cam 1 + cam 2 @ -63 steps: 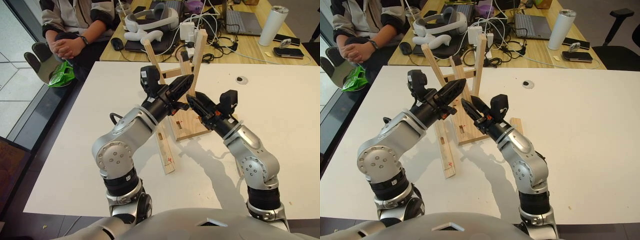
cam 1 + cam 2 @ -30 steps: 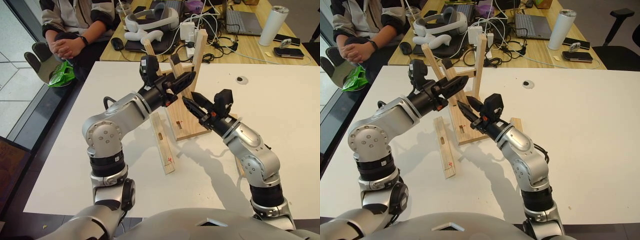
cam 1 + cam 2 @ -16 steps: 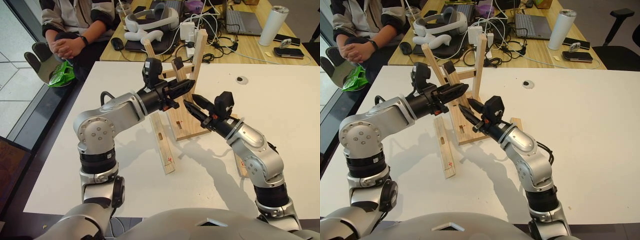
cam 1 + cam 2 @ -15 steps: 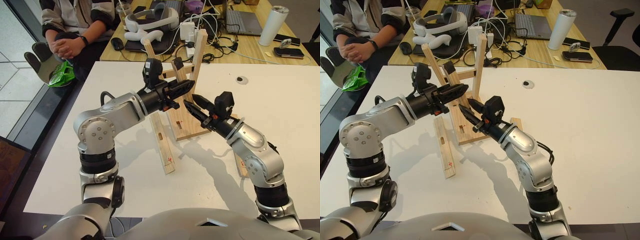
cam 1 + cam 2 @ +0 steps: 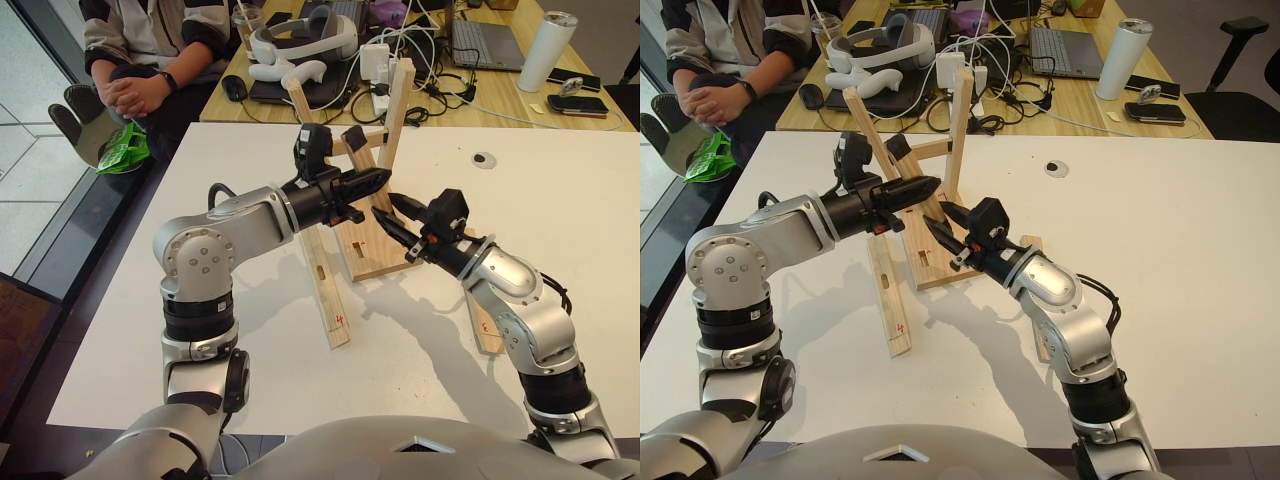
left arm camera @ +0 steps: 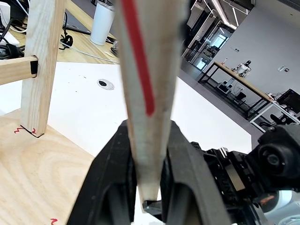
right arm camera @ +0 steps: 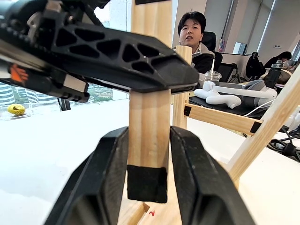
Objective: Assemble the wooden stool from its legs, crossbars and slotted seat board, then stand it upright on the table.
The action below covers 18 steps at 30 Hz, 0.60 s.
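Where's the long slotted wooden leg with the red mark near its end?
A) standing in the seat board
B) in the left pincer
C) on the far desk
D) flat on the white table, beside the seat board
D: the long slotted wooden leg lies flat on the white table, on the robot's left of the plywood seat board.

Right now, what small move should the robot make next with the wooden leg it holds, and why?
Probably open the right gripper to leave the tilted pale wooden leg to the left gripper. The left gripper and right gripper both have jaws shut on it, and it appears not yet seated.
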{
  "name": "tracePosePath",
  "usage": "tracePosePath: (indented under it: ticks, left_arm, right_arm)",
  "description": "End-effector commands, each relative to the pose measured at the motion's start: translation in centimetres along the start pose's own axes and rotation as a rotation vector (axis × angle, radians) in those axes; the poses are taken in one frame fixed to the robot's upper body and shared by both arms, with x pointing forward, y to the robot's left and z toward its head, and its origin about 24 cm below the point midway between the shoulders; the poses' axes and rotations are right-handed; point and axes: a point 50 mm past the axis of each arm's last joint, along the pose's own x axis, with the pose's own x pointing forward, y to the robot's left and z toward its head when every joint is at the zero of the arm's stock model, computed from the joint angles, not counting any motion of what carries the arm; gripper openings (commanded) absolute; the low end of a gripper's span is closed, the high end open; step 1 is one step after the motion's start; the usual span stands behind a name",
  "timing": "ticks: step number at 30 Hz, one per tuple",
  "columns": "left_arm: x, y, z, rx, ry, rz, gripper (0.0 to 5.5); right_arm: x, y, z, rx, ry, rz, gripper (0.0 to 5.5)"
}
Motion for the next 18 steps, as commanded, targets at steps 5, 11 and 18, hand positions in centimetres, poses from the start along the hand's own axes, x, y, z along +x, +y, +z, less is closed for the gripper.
tracePosePath:
  ticks: [5,11,18]
  left_arm:
    - [-0.3,0.5,0.5,-0.011,-0.072,0.107,0.41]
    - [-2.2,2.5,0.9,-0.043,-0.149,0.344,0.41]
    - [-5.7,3.4,-1.5,0.044,0.072,0.639,0.41]
  right_arm:
    - [0.3,-1.0,1.4,0.045,-0.134,-0.093,2.33]
    - [-0.8,-1.8,1.5,0.117,-0.17,-0.226,3.15]
    - [-3.3,-2.4,1.0,0.167,-0.129,-0.402,3.15]
